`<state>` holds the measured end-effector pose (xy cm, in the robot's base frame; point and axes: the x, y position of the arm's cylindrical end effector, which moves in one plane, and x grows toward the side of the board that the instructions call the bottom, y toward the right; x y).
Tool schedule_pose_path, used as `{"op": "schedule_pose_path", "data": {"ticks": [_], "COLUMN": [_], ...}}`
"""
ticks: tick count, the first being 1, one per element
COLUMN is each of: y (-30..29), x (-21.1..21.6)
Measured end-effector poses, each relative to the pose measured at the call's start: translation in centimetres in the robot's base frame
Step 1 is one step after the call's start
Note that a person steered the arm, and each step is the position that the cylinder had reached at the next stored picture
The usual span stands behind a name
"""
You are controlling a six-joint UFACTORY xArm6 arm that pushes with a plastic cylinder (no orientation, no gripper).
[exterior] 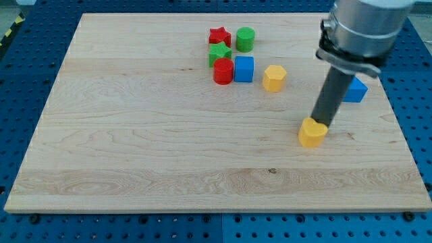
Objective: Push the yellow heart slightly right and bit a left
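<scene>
The yellow heart (312,133) lies on the wooden board (135,135) at the view's right, a little below the middle. My tip (320,123) stands at the heart's upper right edge, touching it. A yellow hexagon (274,78) lies above and to the left of the heart. A blue block (356,90) is partly hidden behind my rod, above and to the right of the heart.
A cluster sits at the view's top centre: a red star (219,36), a green cylinder (245,39), a green star (219,52), a red cylinder (223,71) and a blue cube (244,69). The board's right edge (399,135) is well away from the heart.
</scene>
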<state>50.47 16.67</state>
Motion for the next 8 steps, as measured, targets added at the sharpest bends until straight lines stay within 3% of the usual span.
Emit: {"op": "schedule_pose_path", "data": {"ticks": [1,3,4,5,6,7,8], "y": [-0.2,-10.7,-16.3,-17.9,-11.8,-4.1,-0.1], "x": [2.8,-0.5,-0.7,1.6,3.8,0.6,-4.0]}}
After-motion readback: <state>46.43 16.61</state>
